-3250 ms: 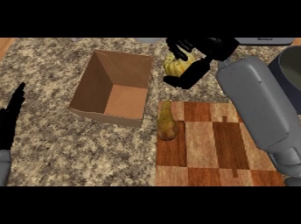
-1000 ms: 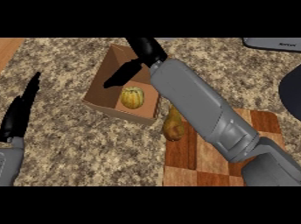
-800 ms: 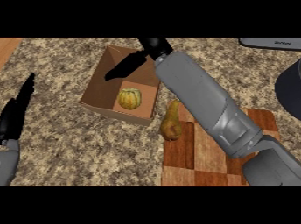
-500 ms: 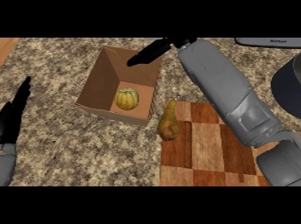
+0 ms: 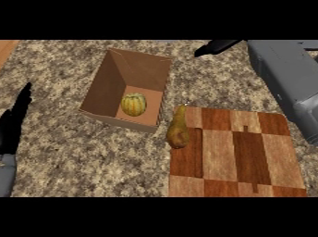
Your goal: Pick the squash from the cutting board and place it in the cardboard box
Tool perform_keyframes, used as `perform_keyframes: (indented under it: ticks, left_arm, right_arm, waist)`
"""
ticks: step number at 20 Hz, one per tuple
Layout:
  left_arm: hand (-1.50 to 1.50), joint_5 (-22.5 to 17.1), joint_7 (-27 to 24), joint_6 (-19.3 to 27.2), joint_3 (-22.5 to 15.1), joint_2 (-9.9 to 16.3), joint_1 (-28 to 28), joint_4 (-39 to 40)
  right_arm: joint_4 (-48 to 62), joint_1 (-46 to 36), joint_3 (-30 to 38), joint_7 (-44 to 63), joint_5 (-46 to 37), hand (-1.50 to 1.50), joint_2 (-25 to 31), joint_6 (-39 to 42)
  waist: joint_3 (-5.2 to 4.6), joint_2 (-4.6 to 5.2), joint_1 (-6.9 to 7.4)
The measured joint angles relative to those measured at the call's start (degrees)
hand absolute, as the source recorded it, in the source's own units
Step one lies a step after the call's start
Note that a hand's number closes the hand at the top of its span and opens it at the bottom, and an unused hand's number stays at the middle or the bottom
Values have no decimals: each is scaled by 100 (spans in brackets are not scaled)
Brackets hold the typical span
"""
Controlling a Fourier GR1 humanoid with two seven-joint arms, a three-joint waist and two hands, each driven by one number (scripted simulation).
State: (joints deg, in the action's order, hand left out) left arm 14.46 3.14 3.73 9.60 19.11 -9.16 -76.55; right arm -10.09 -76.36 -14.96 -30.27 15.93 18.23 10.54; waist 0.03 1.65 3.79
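The small striped yellow-green squash [image 5: 134, 104] lies on the floor of the open brown cardboard box [image 5: 106, 86], near its front wall, so by the look of things the placing step is done and what is in hand is the clearing away of the arm. The black right hand [image 5: 216, 46] shows at the upper edge of the view, above and to the right of the box and well apart from it, its fingers stretched out straight and close together, holding nothing. The next move, as I judge it, calls only for that grey forearm to draw away to a rest without brushing the box's rim; no further grasp looks needed. The black left hand [image 5: 10, 126] rests at the left edge over the speckled stone worktop [image 5: 66, 152], fingers straight and pointing up, empty. Counting: one squash, one box, one chequered wooden cutting board [image 5: 235, 155] to the right of the box, and one brownish pear-shaped item [image 5: 178, 132] lying across the board's left edge, just beside the box's near corner; two hands in view.
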Motion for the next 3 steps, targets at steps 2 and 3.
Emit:
perform_keyframes:
  ticks: [2,3]
  left_arm:
    - [0,18,15,-12,-1,16,-10,21]
    - [0,21,23,-15,-11,13,-12,-14]
  right_arm:
    - [106,50,-42,-138,-92,-150,209,272]
    - [157,73,-76,-219,-151,-150,294,349]
  waist:
    - [1,7,7]
    - [3,18,35]
